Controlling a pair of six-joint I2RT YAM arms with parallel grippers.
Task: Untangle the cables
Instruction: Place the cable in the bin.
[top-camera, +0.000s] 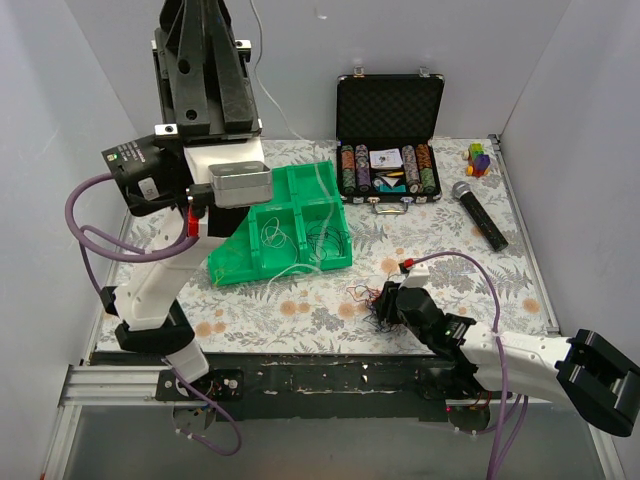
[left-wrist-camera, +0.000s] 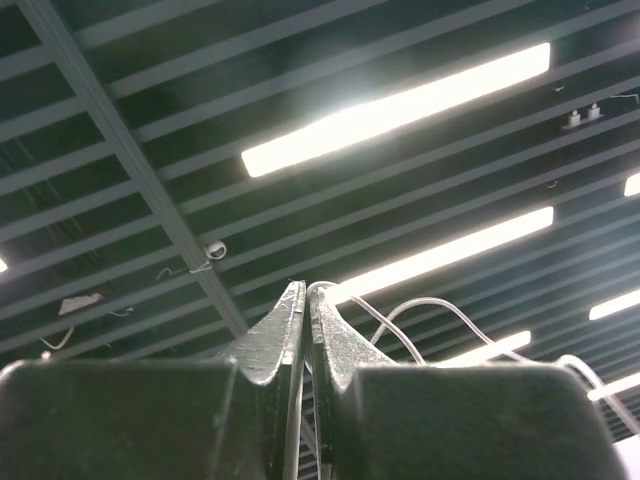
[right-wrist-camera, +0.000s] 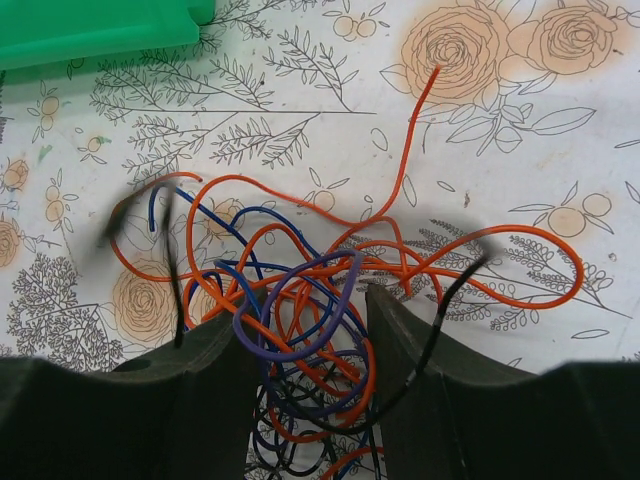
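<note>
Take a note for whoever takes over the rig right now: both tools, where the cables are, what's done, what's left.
Left tool: shut on a thin white wire, pointing up.
Right tool: open, straddling the tangle on the table.
Done: some wires lie in the green tray.
Left: orange, blue, purple and black wires are knotted together.

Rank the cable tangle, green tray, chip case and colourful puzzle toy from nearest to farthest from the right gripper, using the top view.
1. Cable tangle, directly at the right gripper.
2. Green tray, back-left.
3. Chip case, straight behind.
4. Puzzle toy, far right corner.
</note>
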